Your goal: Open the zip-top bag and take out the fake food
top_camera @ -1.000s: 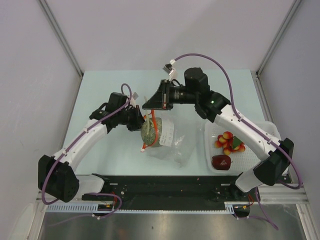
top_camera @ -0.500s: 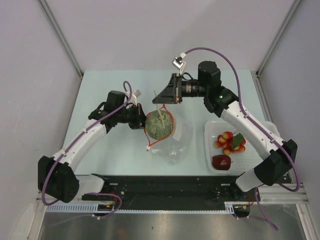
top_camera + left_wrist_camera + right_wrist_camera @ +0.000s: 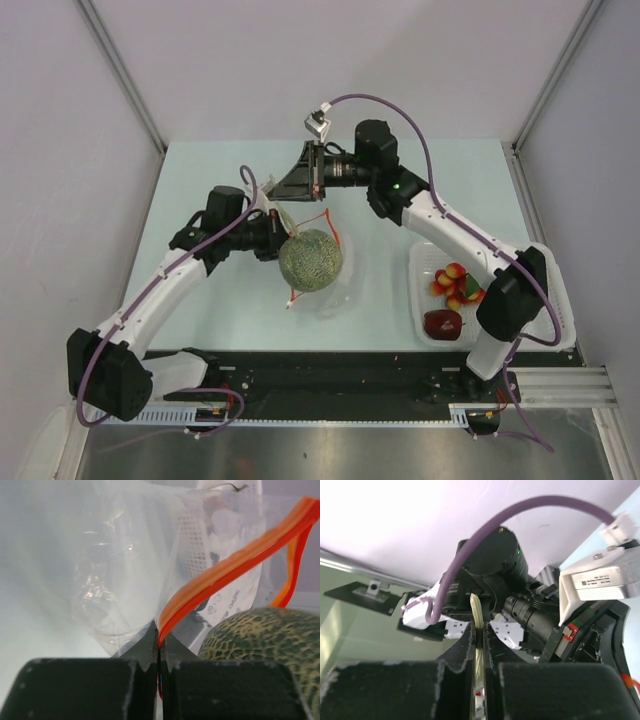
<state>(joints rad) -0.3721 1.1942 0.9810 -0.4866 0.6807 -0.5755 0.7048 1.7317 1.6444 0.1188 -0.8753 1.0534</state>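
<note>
Gripping tight: left gripper (image 3: 159, 650) on the zip-top bag (image 3: 120, 570) strip, right gripper (image 3: 478, 645) on the fake food (image 3: 310, 260) stem.

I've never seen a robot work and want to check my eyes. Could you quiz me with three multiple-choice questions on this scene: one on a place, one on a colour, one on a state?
1. Where is the dark red apple? A in the white basket; B on the bare table; C between the left jaws.
2. What colour is the zip-top bag's zip strip? A blue; B red-orange; C green.
3. How do the left jaws stand? A wide open; B shut on the zip strip; C shut on the apple.

Answers: 1 A, the top view shows it lying in the basket's near corner. 2 B, the left wrist view shows it red-orange. 3 B, in that view the strip is pinched between them.
</note>
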